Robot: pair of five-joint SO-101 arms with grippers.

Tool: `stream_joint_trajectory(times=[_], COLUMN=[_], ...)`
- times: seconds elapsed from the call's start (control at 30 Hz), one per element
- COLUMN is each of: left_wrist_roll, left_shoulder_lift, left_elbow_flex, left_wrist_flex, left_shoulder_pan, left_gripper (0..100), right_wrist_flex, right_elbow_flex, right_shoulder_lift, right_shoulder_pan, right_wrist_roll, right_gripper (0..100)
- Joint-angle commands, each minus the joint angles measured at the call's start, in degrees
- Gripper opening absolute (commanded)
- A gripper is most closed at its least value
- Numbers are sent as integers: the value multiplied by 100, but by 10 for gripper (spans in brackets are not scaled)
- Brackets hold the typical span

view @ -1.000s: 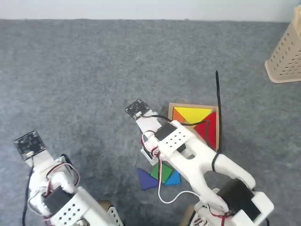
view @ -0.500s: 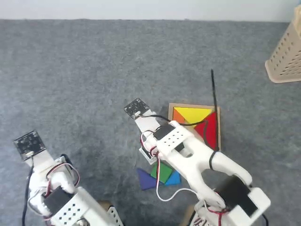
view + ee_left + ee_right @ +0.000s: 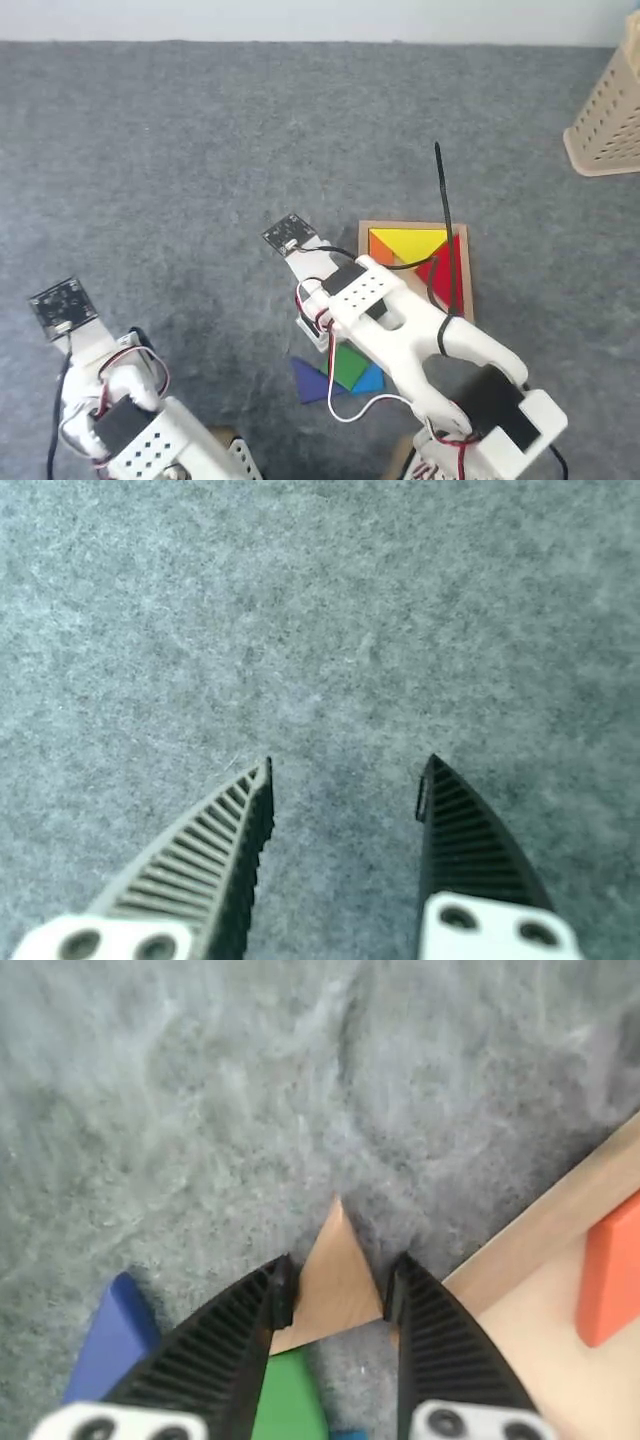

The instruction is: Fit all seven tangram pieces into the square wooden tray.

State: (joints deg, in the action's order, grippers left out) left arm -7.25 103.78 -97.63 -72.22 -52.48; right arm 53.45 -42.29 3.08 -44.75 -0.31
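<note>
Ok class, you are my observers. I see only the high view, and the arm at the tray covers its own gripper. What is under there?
Observer: The right gripper is shut on a pale triangle, with a finger against each of two sides.
Operator: Is that triangle in the tray yet?
Observer: No. It is outside, on the carpet, close beside the tray and its wooden rim.
Operator: And the other arm's gripper, under its camera?
Observer: The left gripper is open, with only carpet between its fingers.
</note>
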Motion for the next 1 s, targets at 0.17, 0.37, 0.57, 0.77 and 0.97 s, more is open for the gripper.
stream_joint_trajectory(times=[0.17, 0.37, 0.57, 0.77, 0.97], left_wrist_roll=[53, 53, 53, 53, 53], left_shoulder_lift=[62, 62, 62, 62, 62], left_elbow_flex=[110, 110, 110, 110, 110], left_wrist_flex=[-18, -18, -18, -18, -18], left_shoulder_pan=[9, 9, 9, 9, 9], left_gripper=[225, 225, 225, 225, 225], right_wrist_flex=[532, 532, 532, 479, 505], right_elbow_flex=[281, 281, 264, 299, 475], right_shoulder_lift=[233, 198, 198, -31, -127], right_shoulder_pan=[13, 13, 4, 4, 13], right_wrist_roll=[158, 176, 202, 211, 378], right_gripper=[167, 203, 202, 28, 7])
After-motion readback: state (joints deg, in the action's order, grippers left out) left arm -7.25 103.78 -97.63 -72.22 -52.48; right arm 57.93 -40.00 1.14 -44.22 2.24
